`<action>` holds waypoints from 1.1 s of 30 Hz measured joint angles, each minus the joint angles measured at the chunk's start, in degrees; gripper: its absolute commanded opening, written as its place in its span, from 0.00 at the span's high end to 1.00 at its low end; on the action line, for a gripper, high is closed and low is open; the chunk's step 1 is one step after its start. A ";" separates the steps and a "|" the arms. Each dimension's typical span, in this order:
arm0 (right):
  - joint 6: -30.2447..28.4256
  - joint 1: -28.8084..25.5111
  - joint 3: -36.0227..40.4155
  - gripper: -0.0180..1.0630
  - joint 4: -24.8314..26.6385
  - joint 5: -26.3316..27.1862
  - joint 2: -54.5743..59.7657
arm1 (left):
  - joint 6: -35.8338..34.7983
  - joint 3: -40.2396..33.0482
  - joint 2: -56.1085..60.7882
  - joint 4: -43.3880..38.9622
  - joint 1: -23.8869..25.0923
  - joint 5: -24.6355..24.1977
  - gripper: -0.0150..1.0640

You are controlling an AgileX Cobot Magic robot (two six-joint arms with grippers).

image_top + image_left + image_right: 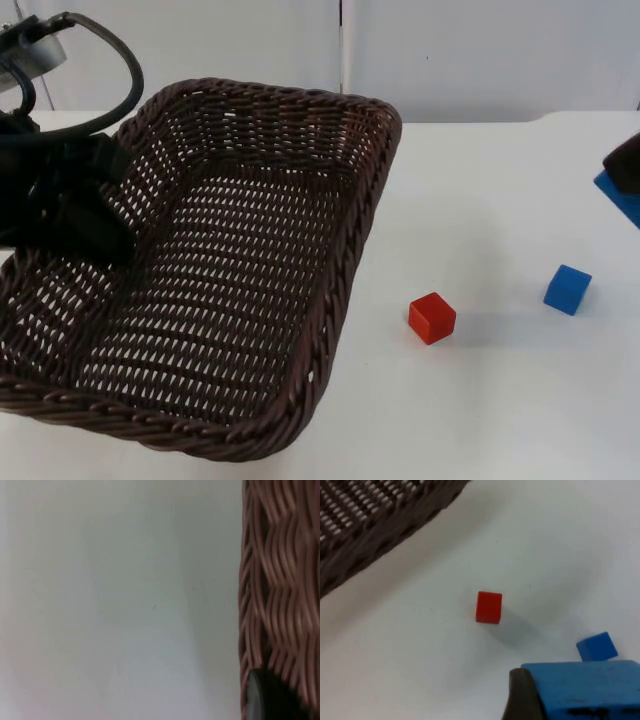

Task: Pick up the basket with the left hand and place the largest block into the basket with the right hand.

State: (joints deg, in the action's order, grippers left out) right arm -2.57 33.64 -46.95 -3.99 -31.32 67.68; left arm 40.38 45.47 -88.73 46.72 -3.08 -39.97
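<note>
A: From the top, what is the left gripper (pixel 95 215) doing?
B: It is gripping the basket (pixel 330 300) rim, tipping it up for the block.
A: And its own camera?
B: The rim (pixel 280 580) is sitting right against the fingertip.
A: The right gripper (pixel 560 695)?
B: It is holding the big blue block (pixel 585 685) above the surface (pixel 420 655), near the red block (pixel 489 607) and small blue block (pixel 596 646).

White table top (pixel 500 400) fills most of scene, matte, evenly lit, soft shadows only. Far edge meets grey partition wall (pixel 480 50). Wall made of flat panels; thin dark vertical seam (pixel 341 45) between two of them. Table's far edge curves up slightly at right where it meets wall. Same white surface (pixel 420 655) seen from right wrist.
</note>
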 measured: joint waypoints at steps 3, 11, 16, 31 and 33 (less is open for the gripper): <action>-0.83 0.00 -2.34 0.98 1.39 -0.44 1.04 | 0.00 0.00 0.00 0.00 0.00 0.34 0.99; -4.38 2.30 -15.61 0.98 6.87 -2.53 11.76 | 0.00 0.00 0.00 0.00 0.00 0.43 0.99; -5.33 6.59 -24.49 0.98 7.42 -3.89 19.82 | 0.00 0.00 0.00 0.00 0.00 0.43 0.99; -5.74 12.03 -47.90 0.97 8.61 -8.33 42.83 | 0.00 0.00 0.00 0.00 0.00 0.43 0.99; -5.74 12.03 -48.18 0.92 8.63 -8.48 44.31 | 0.00 0.00 0.00 0.00 0.00 0.43 0.99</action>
State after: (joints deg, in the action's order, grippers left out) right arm -8.31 45.68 -95.13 4.64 -39.79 111.99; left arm 40.38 45.47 -88.73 46.72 -3.08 -39.53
